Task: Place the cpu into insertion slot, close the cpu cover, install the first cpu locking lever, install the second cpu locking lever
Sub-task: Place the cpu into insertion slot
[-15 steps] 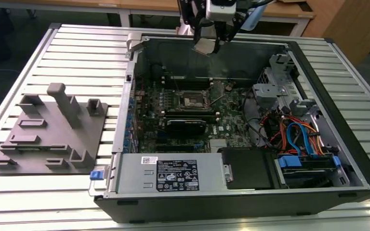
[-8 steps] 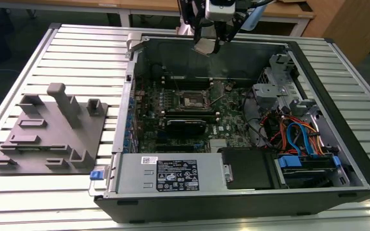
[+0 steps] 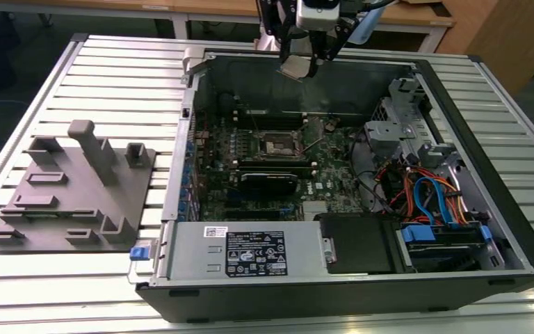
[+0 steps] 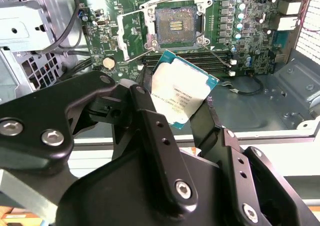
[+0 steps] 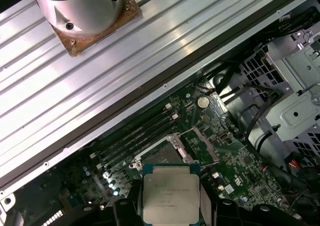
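My gripper (image 3: 302,59) is shut on the cpu (image 3: 296,68), a small silvery-grey square chip, and holds it tilted in the air over the far wall of the open computer case (image 3: 489,118). Both wrist views show the cpu (image 4: 182,89) (image 5: 170,196) clamped by its edges between the black fingers (image 4: 142,104). Below and ahead, the insertion slot (image 4: 175,24) (image 3: 277,144) (image 5: 161,156) lies bare on the green motherboard. The cpu cover (image 4: 131,32) (image 5: 200,145) is swung open beside the slot. A thin wire lever (image 4: 220,54) sticks out next to the socket.
A black card (image 3: 267,182) and memory slots (image 3: 267,118) sit near the socket. A power supply (image 3: 239,254), drive cage (image 3: 392,132) and coloured cables (image 3: 430,198) crowd the case. A grey holder block (image 3: 72,188) stands on the slatted table (image 3: 109,76) at the exterior view's left.
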